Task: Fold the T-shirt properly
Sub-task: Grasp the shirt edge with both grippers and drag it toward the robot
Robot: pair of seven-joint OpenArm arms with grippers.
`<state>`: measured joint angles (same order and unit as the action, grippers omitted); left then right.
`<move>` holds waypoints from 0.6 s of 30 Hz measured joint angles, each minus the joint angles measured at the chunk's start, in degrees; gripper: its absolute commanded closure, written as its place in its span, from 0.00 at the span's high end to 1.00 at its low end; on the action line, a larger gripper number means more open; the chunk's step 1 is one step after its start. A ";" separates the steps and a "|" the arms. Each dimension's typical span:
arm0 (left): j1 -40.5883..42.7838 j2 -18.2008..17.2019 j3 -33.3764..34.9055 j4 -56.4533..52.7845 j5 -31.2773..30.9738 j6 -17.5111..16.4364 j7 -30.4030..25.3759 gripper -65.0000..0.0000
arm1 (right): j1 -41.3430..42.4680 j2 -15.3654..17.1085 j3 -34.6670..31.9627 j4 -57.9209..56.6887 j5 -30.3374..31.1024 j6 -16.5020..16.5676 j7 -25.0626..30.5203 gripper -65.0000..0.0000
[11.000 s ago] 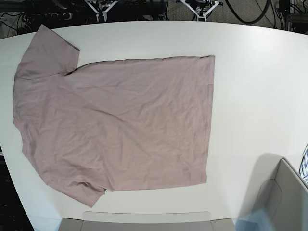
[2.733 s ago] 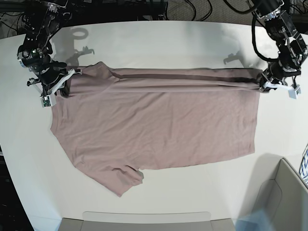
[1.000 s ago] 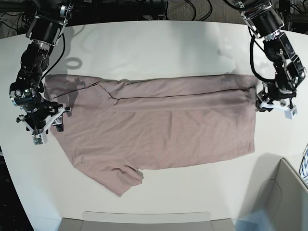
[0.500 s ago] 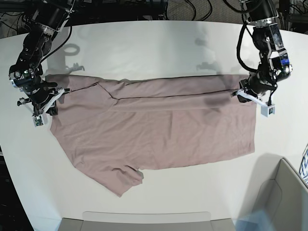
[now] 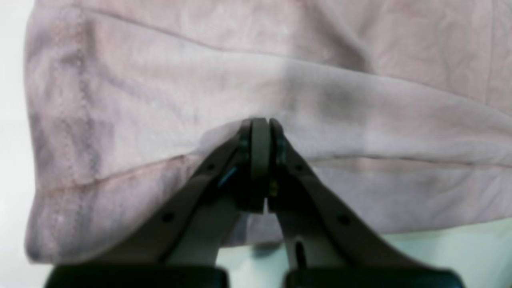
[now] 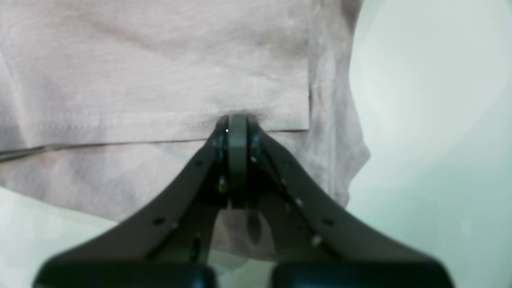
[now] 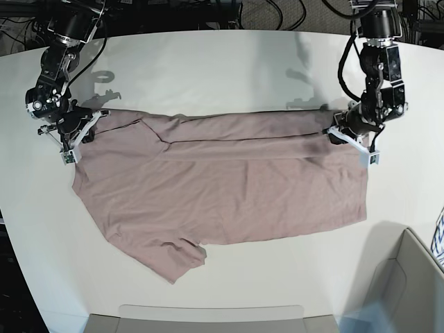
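Pincers (image 5: 260, 128) (image 6: 238, 124) clamp T-shirt (image 7: 229, 180) far edge; bare table (image 7: 208, 62) beyond.

A thin, matt, wrinkled dusty-pink cloth T-shirt (image 7: 222, 187) with stitched hems lies on a smooth white table (image 7: 229, 62), pinched ahead of matt black plastic claws, left gripper (image 5: 260, 132) and right gripper (image 6: 238, 128).

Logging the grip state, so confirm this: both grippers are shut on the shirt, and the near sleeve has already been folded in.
Not quite. The left gripper and right gripper are shut on the shirt, as the wrist views show. But the base view shows the near sleeve still sticking out, not folded in.
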<state>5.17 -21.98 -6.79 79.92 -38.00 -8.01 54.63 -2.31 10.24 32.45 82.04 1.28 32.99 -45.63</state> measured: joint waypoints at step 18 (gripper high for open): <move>20.74 -2.99 -0.48 1.53 -4.37 -4.37 -25.86 0.00 | -17.31 -0.13 3.48 11.61 9.53 0.57 0.66 0.00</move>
<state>25.91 -24.97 -7.27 81.45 -42.37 -12.38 28.77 -19.62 10.11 35.92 93.65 10.81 33.56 -44.97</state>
